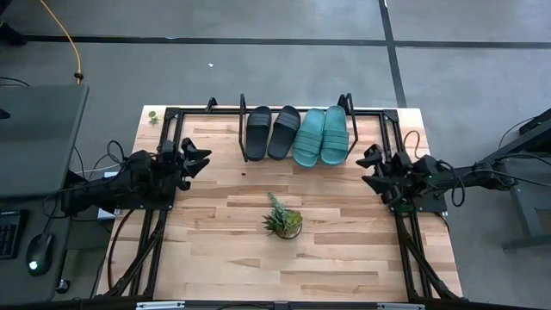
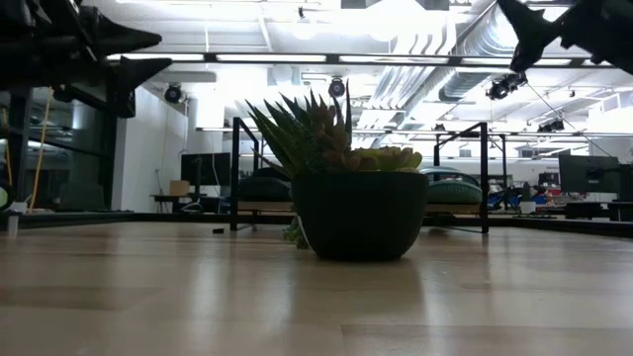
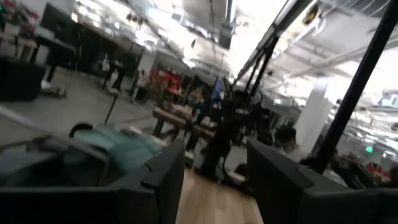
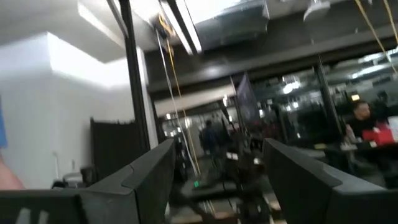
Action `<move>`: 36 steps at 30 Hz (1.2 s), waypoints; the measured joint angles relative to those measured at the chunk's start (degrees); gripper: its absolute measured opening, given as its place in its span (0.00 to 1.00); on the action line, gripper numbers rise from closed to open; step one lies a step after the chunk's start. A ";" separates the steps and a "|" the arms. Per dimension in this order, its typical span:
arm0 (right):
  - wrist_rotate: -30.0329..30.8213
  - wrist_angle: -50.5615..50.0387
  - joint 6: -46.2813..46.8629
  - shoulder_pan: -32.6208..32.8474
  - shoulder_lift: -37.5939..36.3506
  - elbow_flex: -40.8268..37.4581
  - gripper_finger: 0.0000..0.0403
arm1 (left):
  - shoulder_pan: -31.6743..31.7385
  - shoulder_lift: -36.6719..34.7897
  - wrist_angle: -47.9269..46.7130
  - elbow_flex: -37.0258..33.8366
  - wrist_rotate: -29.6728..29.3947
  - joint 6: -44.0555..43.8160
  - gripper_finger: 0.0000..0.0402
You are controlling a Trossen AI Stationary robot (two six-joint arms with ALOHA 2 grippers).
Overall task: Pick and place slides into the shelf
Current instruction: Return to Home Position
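Resting clear of a full shelf

All four slides (image 1: 309, 136) sit side by side on the shelf (image 1: 242, 129), the black pair (image 1: 258, 131) toward the left arm and the teal pair (image 1: 334, 133) toward the right. The left gripper (image 1: 195, 161) hangs at its own edge of the table (image 1: 215, 258), fingers parted with nothing between them. The right gripper (image 1: 371, 169) mirrors it at the opposite edge, likewise spread and empty. A plant (image 1: 282, 222) stands well apart from both. Rubber slides likely handle light, bendy and grippy. If one needed straightening, the wide strap looks the surest hold, since the sole would probably flex
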 joint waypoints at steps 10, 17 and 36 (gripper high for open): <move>-0.05 -18.72 1.20 0.00 0.00 0.00 0.58 | 0.00 0.02 -6.67 0.00 0.28 -0.53 0.39; -0.12 -34.91 6.81 0.00 0.00 -0.02 0.58 | -0.02 0.02 -7.42 0.00 0.87 4.64 0.39; -0.17 -48.27 6.77 0.00 0.00 -0.02 0.58 | -0.02 0.52 -14.05 0.09 -1.79 14.14 0.39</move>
